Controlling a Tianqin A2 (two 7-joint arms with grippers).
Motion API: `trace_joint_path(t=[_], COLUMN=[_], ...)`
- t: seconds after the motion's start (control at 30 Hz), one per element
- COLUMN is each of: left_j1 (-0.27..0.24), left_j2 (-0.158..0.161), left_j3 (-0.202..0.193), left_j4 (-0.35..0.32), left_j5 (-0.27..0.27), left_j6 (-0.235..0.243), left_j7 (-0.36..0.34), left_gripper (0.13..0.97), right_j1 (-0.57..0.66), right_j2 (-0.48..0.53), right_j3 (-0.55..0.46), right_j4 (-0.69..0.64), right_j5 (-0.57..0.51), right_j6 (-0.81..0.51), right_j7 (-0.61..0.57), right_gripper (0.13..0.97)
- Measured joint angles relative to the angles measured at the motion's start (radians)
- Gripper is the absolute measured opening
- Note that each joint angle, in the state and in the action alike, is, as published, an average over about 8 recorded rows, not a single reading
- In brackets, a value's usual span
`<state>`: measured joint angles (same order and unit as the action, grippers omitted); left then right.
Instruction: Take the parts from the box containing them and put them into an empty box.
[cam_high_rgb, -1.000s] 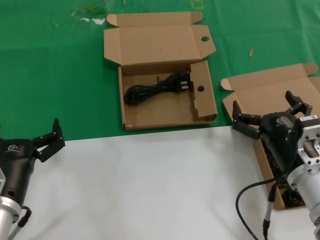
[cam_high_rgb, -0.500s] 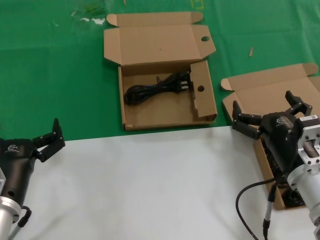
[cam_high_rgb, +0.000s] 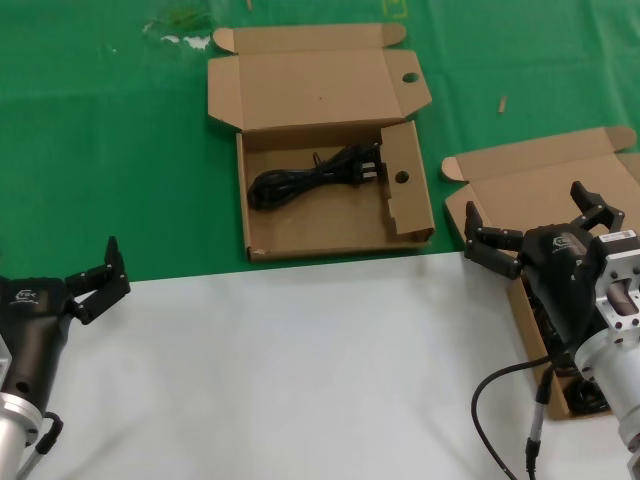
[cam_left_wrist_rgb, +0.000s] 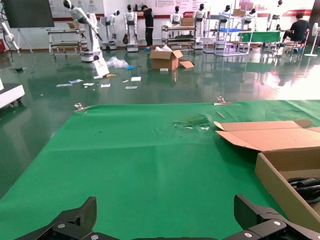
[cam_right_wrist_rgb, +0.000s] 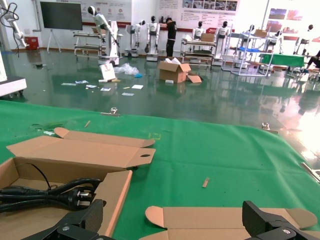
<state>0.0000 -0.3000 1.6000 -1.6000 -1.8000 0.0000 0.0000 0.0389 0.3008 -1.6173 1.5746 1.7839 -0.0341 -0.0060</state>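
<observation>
The box with round holes (cam_high_rgb: 330, 180) lies open on the green cloth (cam_high_rgb: 100, 150), and I will tell where things are from it. One black cord (cam_high_rgb: 310, 178) already lies inside it, in the half nearer its lid. So it looks like one part has been moved over.

The plain box (cam_high_rgb: 545, 200) sits to the right of the holed box. The right gripper (cam_high_rgb: 535, 232) hangs over it with its fingers spread wide, holding nothing. Under that arm a bit of another dark cord (cam_high_rgb: 585, 398) shows in the plain box, so I think more parts are left to take out.

The left gripper (cam_high_rgb: 92, 280) waits far to the left of the holed box, nearer the robot, at the edge of the white sheet (cam_high_rgb: 300, 380). Its fingers are apart too, and empty.

Nothing looks different from a moment ago. Both arms and the cords sit in the same spots.
</observation>
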Motion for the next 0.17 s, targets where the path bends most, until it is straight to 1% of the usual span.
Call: trace_joint_path(t=[0.17], left_j1=[0.000], left_j2=[0.000], left_j3=[0.000], left_j4=[0.000], left_j5=[0.000], left_j6=[0.000], left_j7=[0.000], left_gripper=[0.966], right_j1=[0.000], right_j2=[0.000], right_j3=[0.000], right_j4=[0.000], right_j5=[0.000], right_j6=[0.000], right_j7=[0.000], right_gripper=[0.966])
